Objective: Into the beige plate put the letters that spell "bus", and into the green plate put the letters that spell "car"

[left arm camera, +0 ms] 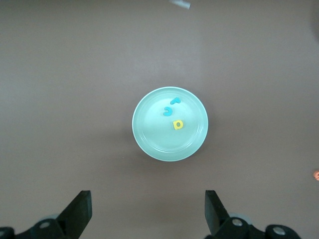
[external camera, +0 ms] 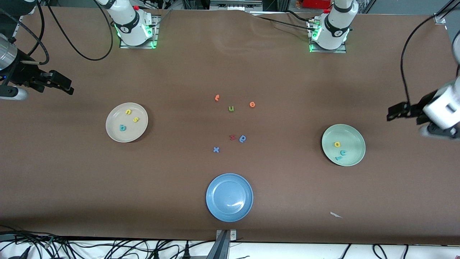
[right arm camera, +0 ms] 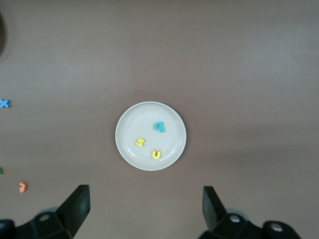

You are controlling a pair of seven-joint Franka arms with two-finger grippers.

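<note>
The beige plate (external camera: 118, 116) (right arm camera: 137, 124) lies toward the right arm's end of the table. In it are a teal "b" (external camera: 122, 127) (right arm camera: 159, 127), a yellow "u" (external camera: 128, 112) (right arm camera: 156, 154) and a yellow "s" (external camera: 136, 119) (right arm camera: 140, 143). The green plate (external camera: 355, 142) (left arm camera: 154, 137) lies toward the left arm's end and holds a yellow-orange "a" (external camera: 337, 144) (left arm camera: 178, 124), a teal "c" (external camera: 343, 152) (left arm camera: 167, 110) and a teal "r" (external camera: 338, 158) (left arm camera: 175, 100). My right gripper (external camera: 59, 84) (right arm camera: 146, 209) hangs open and empty over bare table beside the beige plate. My left gripper (external camera: 399, 111) (left arm camera: 148, 211) hangs open and empty beside the green plate.
A blue plate (external camera: 215, 187) sits mid-table, nearest the front camera. Several loose letters lie in the middle, among them an olive "u" (external camera: 231, 108), two orange letters (external camera: 252, 104), a red one (external camera: 232, 137) and a blue "x" (external camera: 216, 149). A white scrap (external camera: 336, 214) lies near the front edge.
</note>
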